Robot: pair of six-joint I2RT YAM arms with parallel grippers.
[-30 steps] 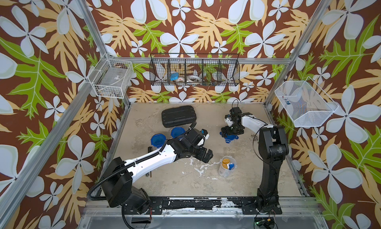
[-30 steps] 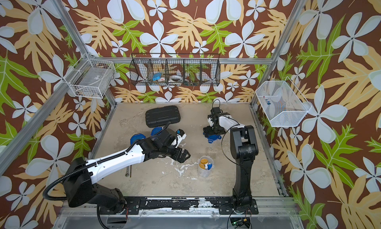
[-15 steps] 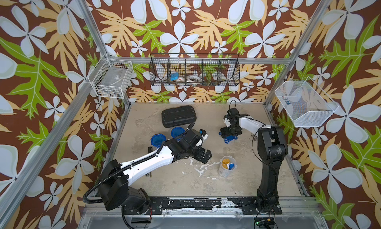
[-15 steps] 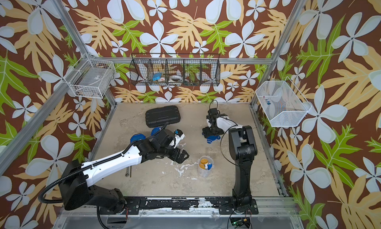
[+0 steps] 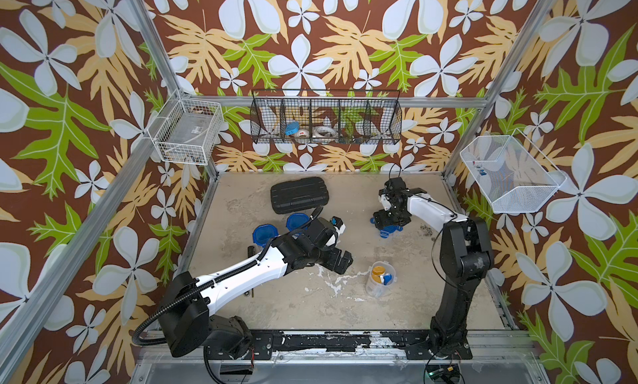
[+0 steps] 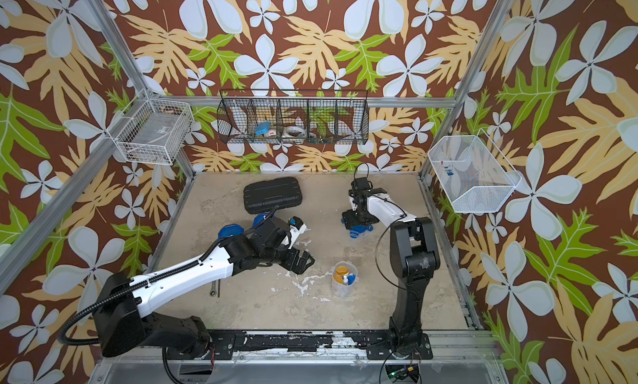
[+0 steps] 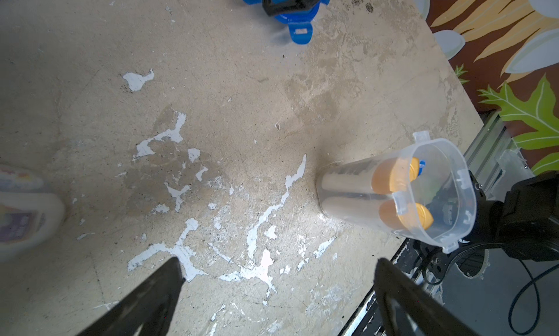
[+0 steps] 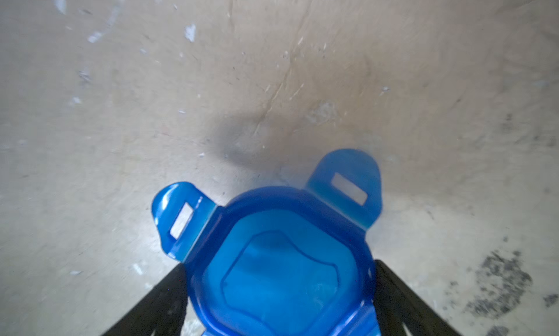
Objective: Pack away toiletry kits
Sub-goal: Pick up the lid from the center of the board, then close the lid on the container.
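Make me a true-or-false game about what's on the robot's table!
1. The clear tumbler stands upright without a lid. True.
2. Two orange-capped bottles sit inside it. True.
3. The left end effector holds a toothbrush. False: it is open and empty.
4. The black ribbed case lies open. False: it lies shut on the table.
5. The right end effector has the blue clip lid between its fingers. True.
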